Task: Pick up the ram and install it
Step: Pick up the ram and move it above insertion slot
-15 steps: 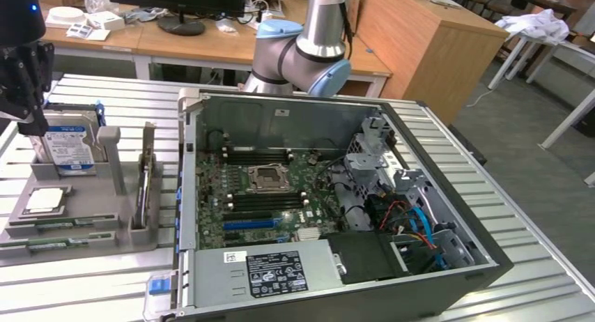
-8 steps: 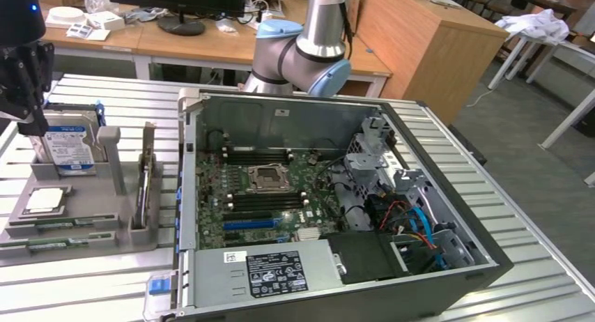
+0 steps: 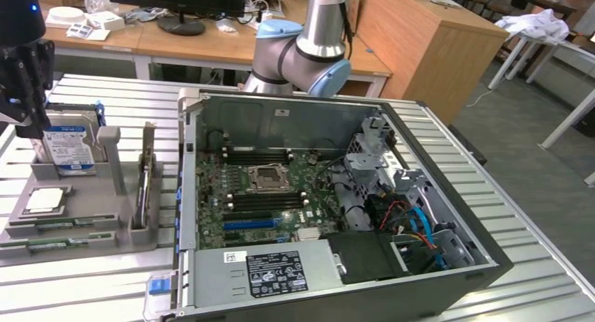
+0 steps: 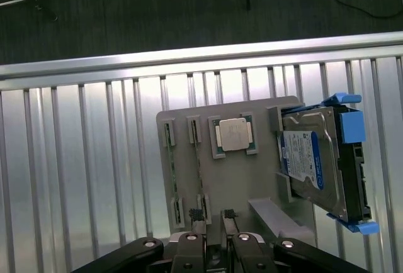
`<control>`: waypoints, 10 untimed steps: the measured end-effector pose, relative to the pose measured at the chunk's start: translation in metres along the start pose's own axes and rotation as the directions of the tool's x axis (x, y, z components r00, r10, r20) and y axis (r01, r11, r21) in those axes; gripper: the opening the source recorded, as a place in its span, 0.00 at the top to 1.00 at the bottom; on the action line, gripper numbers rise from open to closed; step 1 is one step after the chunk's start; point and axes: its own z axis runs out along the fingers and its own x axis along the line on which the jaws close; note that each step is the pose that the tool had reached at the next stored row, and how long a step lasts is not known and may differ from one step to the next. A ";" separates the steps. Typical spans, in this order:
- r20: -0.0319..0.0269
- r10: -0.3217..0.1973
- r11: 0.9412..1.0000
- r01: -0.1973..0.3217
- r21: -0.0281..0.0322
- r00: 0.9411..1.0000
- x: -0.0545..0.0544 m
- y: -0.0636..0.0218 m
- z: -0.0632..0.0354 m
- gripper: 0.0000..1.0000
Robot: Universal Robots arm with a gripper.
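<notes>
gripper: the gripper (image 4: 213,217) is hanging over the gray holder (image 4: 252,178). Its fingers are standing apart with bare holder showing in the gap, so it's pinching nothing right now.

ram: the ram (image 4: 197,172) is sitting on its long edge in a narrow groove of the holder, just beside the processor (image 4: 233,136). In the wrist view the fingertips are lining up near one end of that groove.

other stick: a second stick (image 4: 170,172) is sitting in the next groove over, on the far side from the processor.

neighbours: the hard drive (image 4: 315,160) is standing in its own bay on the processor's other side, well clear of the ram.

destination: the open PC case (image 3: 465,259) is lying on the table (image 4: 75,178) on the exterior view's right of the holder. The black memory slots (image 3: 256,155) are showing on the motherboard (image 3: 307,179).

progress: I'm reading this as nothing picked up yet, since the ram is lying in its groove.

how it'll handle: I'm guessing light, thin and stiff, but fragile. It won't like bending or squeezing on the chips.

where to grab: I'd be pinching the two flat faces near the middle of the exposed top edge, keeping off the contact edge down in the groove. With grooves this close, the fingers are getting little room.
</notes>
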 end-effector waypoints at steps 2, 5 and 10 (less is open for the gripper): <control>0.000 0.000 1.000 0.000 0.000 1.000 0.000 -0.0001 0.0006 0.76; 0.000 0.000 1.000 0.000 0.000 1.000 0.000 0.0000 0.0006 0.76; 0.000 0.000 1.000 0.000 0.000 1.000 0.000 0.0000 0.0007 0.75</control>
